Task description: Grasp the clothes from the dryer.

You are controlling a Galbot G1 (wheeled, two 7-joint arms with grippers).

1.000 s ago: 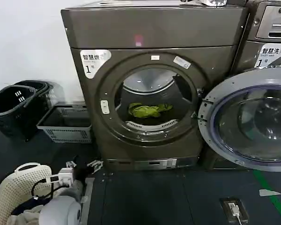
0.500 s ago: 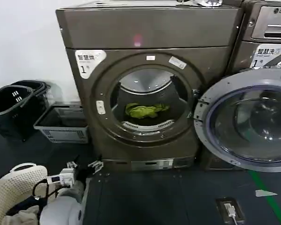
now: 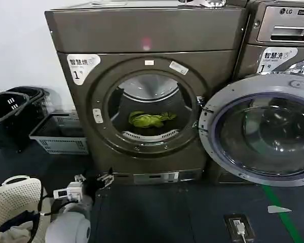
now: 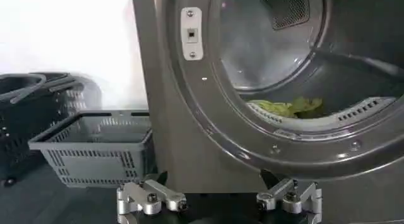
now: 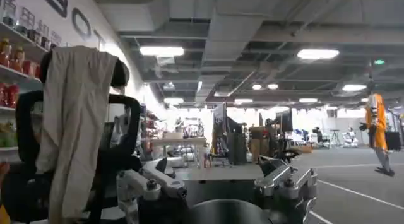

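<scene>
The clothes point(image 3: 151, 119) lie on the floor of the drum inside the dryer point(image 3: 147, 91), a small yellow-green bunch just behind the lower lip of the round opening, spread sideways more than deep (long axis runs roughly left-right across the drum). Door point(image 3: 258, 131) swung fully aside to the right, opening unobstructed.

Left hand point(image 3: 93, 183) is held at about the height of the opening's lower part, in front of the dryer's left side, released, fingers spread apart as the left wrist view shows point(image 4: 218, 200). From that hand the clothes point(image 4: 287, 107) are forward at about its own height, a little toward the robot's right, past the rim of the porthole. So the reach likely needs to clear the lip on the way in.

Right hand point(image 5: 218, 190) is also released, pointed away toward an open hall (chair with a draped garment point(image 5: 76, 118) beside it), not at the dryer at all. Left arm is clearly the nearer one.

Grey basket point(image 3: 61, 134) stands on the floor left of the dryer, well apart from the opening.
</scene>
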